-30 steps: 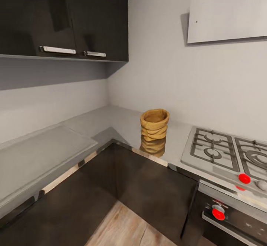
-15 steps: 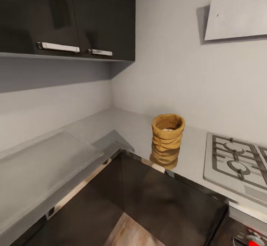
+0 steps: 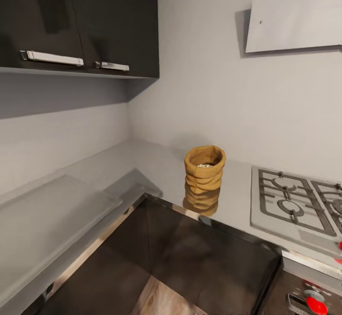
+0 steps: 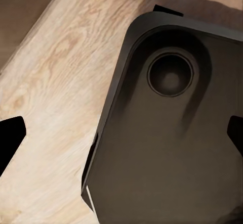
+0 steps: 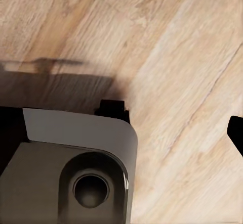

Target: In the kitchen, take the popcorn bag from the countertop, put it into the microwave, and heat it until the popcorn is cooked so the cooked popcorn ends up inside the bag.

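Wood floor (image 5: 167, 57) and dark robot base (image 4: 172, 148) are seen under both wrists; gripper states cannot be told. Popcorn bag (image 3: 204, 169) stands upright near the countertop (image 3: 156, 163) front edge, beside the hob (image 3: 297, 208), popcorn (image 3: 205, 165) visible inside.

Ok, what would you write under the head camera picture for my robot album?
Popcorn bag waiting upright on the shiny grey countertop, near the corner, with the gas hob beside it.

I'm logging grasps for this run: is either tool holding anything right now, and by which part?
Nothing is held. The popcorn bag stands alone on the countertop; both wrist views look down at wooden floor between spread fingertips.
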Available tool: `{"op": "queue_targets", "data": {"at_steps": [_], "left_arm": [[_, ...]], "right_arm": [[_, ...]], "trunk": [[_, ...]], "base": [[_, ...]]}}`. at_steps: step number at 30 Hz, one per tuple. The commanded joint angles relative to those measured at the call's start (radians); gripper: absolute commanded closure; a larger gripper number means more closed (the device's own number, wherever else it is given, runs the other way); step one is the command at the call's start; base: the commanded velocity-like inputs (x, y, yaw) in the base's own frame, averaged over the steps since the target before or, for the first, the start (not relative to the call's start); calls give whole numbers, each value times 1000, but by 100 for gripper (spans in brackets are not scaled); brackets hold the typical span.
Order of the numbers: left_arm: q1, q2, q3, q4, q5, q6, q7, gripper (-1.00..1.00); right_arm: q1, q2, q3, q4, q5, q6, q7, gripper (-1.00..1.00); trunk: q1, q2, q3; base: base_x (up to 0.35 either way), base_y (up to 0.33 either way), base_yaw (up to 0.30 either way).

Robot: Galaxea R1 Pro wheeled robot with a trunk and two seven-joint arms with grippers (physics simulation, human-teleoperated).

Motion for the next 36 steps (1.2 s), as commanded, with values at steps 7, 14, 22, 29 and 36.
{"op": "queue_targets", "data": {"at_steps": [7,14,22,29,36], "left_arm": [[0,0,-2,0,0,-2,1,-100],[0,0,-1,0,-1,-4,1,-100],[0,0,-3,-2,0,4,1,-100],[0,0,-6,-3,-1,4,0,-100],[0,0,-3,-4,0,-3,1,-100]], "right_arm": [[-1,-1,-8,3,8,-5,1,-100],[-1,-2,-8,3,6,-5,1,-100],[-1,-4,-8,3,6,-5,1,-100],[-1,-8,-9,3,6,-5,1,-100],[-1,-10,-10,3,6,-5,1,-100]], "trunk": [[0,-1,-1],[0,-1,-1],[0,-1,-1],[0,-1,-1],[0,-1,-1]], "base": [[0,310,-243],[0,15,-241],[16,0,-71],[186,0,-1],[-53,0,0]]}}
